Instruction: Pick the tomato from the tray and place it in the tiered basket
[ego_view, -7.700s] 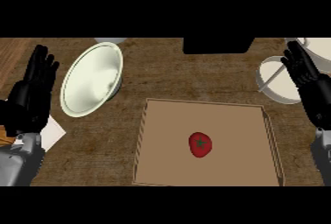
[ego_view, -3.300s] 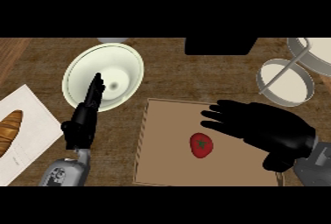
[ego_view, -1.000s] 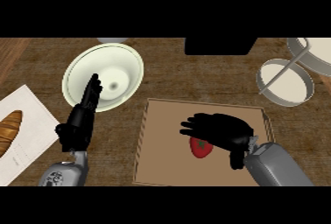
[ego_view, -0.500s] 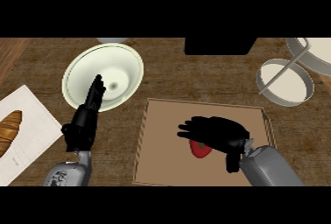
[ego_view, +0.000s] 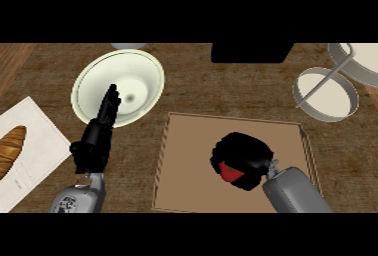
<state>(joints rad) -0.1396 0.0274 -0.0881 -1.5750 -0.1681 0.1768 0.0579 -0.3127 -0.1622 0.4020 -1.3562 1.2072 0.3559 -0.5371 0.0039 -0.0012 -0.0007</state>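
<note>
Down near the bottom edge, the right hand (ego_view: 242, 161) sits on the brown tray (ego_view: 184, 170), and its black fingers curl over the tomato (ego_view: 232, 173). Only a small red bit of the tomato peeks out from under the hand, on the side nearest the robot. The rest is hidden by the fingers. The tomato is near the middle of the tray, and I cannot tell if it is lifted or touching the tray floor.

Over on the other side, the left hand (ego_view: 96, 140) is beside the tray, not touching it. Its fingers are straight and point away from the robot. Their tips lie over the pale bowl (ego_view: 140, 75). It holds nothing.

At the left edge is a white board (ego_view: 37, 145) with a brown loaf of bread (ego_view: 9, 151) on it.

Farther away, at the top right, stands the tiered basket (ego_view: 325, 95), made of grey rings with pale insides. It is well apart from the tomato. A black box (ego_view: 248, 52) sits at the far edge of the counter (ego_view: 221, 90).
</note>
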